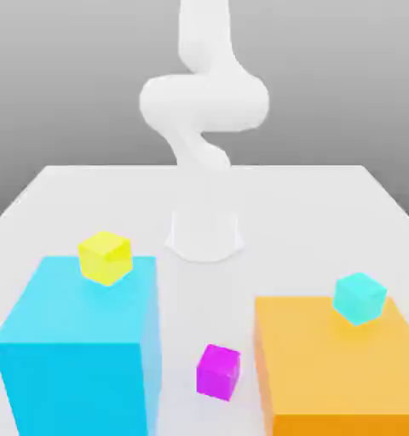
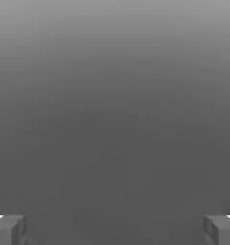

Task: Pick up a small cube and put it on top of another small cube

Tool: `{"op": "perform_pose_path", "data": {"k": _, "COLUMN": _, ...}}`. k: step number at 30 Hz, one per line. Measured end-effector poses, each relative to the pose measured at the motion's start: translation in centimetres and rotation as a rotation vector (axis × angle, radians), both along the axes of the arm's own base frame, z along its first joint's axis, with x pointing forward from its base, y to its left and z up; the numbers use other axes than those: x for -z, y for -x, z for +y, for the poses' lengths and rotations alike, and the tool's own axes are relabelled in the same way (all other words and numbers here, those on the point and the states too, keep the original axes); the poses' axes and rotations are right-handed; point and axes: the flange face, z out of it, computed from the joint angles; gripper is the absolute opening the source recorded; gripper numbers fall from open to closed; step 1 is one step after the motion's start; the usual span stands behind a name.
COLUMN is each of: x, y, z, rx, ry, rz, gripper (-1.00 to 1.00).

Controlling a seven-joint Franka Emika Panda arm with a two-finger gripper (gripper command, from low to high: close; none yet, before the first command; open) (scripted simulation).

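Three small cubes showed: magenta cube [image 1: 218,371] on the desk [image 1: 310,213] between two big blocks, yellow cube [image 1: 105,256] atop the blue block [image 1: 76,358]. The jaws stood released, grasping nothing.

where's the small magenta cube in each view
Exterior view: the small magenta cube sits on the white table, between the big blue block and the big orange block.
Hand view: not in it; only the open gripper against grey.
Shared landmark: none visible in both.
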Motion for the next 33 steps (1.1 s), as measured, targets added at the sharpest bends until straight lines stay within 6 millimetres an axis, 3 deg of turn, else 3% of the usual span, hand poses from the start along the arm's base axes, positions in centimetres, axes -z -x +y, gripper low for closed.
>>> {"op": "perform_pose_path", "data": {"k": 5, "x": 11.1, "y": -5.5, "z": 0.4, "rx": -0.167, "ry": 0.211, "rz": 0.194, "gripper": 0.0}}
{"op": "perform_pose_path", "data": {"k": 10, "x": 22.4, "y": -7.8, "z": 0.1, "rx": -0.378, "ry": 0.341, "rz": 0.381, "gripper": 0.0}}
{"op": "perform_pose_path", "data": {"k": 15, "x": 33.2, "y": -7.2, "z": -0.1, "rx": -0.632, "ry": 0.396, "rz": 0.541, "gripper": 0.0}}
{"op": "perform_pose_path", "data": {"k": 21, "x": 44.1, "y": -3.5, "z": 1.2, "rx": -0.98, "ry": 0.373, "rz": 0.655, "gripper": 0.0}}
{"op": "perform_pose_path", "data": {"k": 23, "x": 46.5, "y": -2.6, "z": 1.5, "rx": -1.049, "ry": 0.358, "rz": 0.663, "gripper": 0.0}}
{"op": "perform_pose_path", "data": {"k": 31, "x": 52.7, "y": -2.2, "z": 1.5, "rx": -1.069, "ry": 0.352, "rz": 0.666, "gripper": 0.0}}
{"op": "perform_pose_path", "data": {"k": 32, "x": 53.1, "y": -2.2, "z": 1.5, "rx": -1.07, "ry": 0.352, "rz": 0.667, "gripper": -1.0}}
{"op": "perform_pose_path", "data": {"k": 33, "x": 53.1, "y": -2.2, "z": 1.5, "rx": -1.07, "ry": 0.352, "rz": 0.667, "gripper": -1.0}}
